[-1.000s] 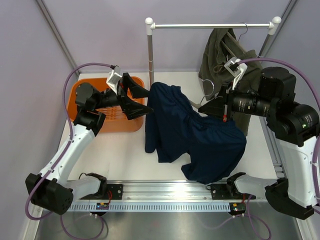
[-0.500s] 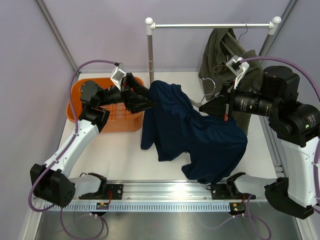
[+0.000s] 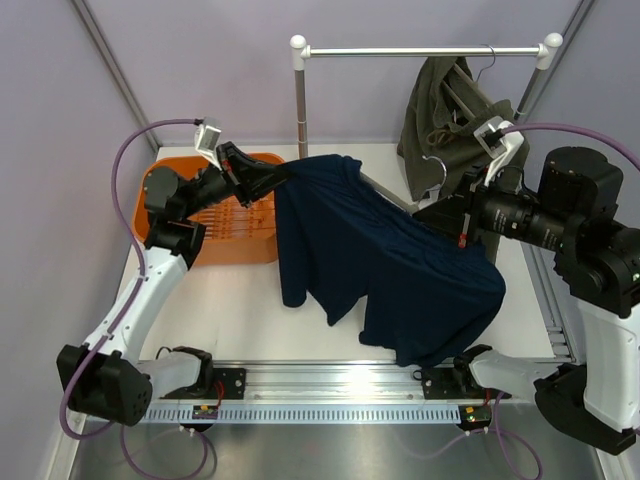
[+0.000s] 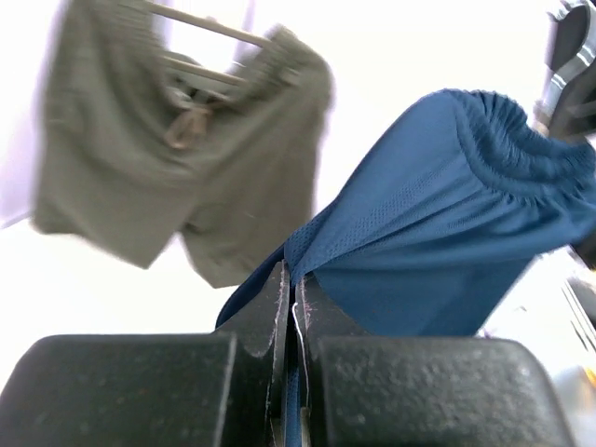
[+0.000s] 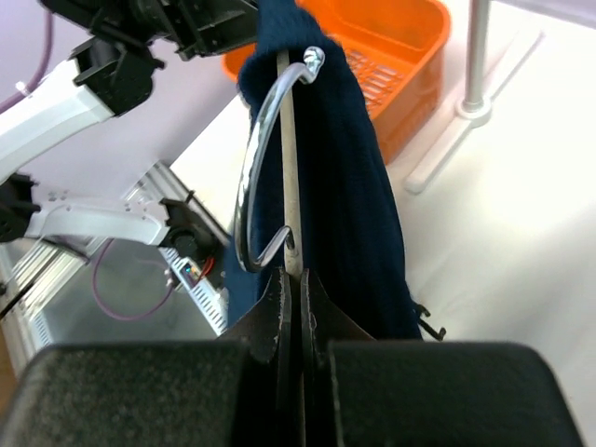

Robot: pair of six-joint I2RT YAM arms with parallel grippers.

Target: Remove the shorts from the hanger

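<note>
**Both grippers clamped: left on navy shorts, right on hanger**

Left gripper [image 4: 291, 293] is pinching a fold of the navy shorts [image 3: 385, 260] at their upper-left edge. Its fingers are pressing together with only cloth between them. The left arm is reaching from the lower left of the top view up and to the right. Its forearm is passing over the orange basket [image 3: 232, 250], wrist pointing right.

Right gripper [image 5: 294, 276] is clamping tight on the hanger [image 5: 287, 168], at the foot of its metal hook. Navy cloth is draping over the hanger just beside the hook. The right arm is standing tall at the right edge, wrist lying level and pointing left.

The navy shorts are hanging stretched between the two grippers at centre frame, lower hem sagging toward the table [image 3: 240, 310]. The olive shorts [image 3: 440, 110] are hanging from the rail [image 3: 420, 50] at upper right.
</note>
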